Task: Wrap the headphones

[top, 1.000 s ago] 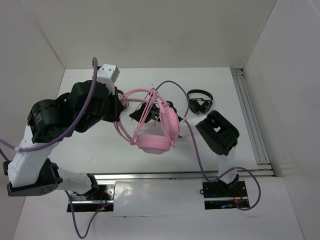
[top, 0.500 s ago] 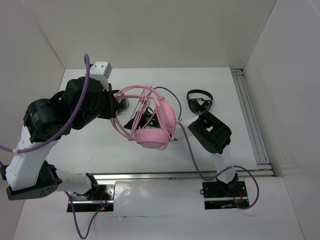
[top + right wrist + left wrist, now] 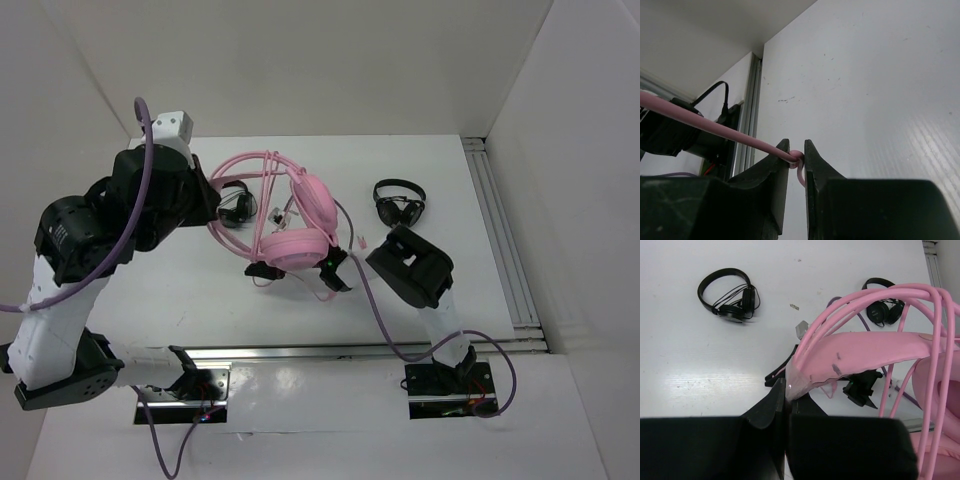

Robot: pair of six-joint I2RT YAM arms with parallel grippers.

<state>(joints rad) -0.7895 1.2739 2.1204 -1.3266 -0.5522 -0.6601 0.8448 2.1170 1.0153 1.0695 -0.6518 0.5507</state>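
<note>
White counter [image 3: 200, 300] lay beneath the pink headphones [image 3: 300, 245], which hung raised over its centre. The left end effector [image 3: 785, 390] was clamped fully shut on the headband [image 3: 865, 347]. The right end effector [image 3: 796, 150], nearly closed, pinched the cable [image 3: 715, 127] towards the front edge.

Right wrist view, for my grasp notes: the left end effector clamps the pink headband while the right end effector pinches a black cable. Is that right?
Not quite. The cable pinched in the right end effector is pink, not black, as the right wrist view shows. The left end effector does clamp the pink headband.
</note>
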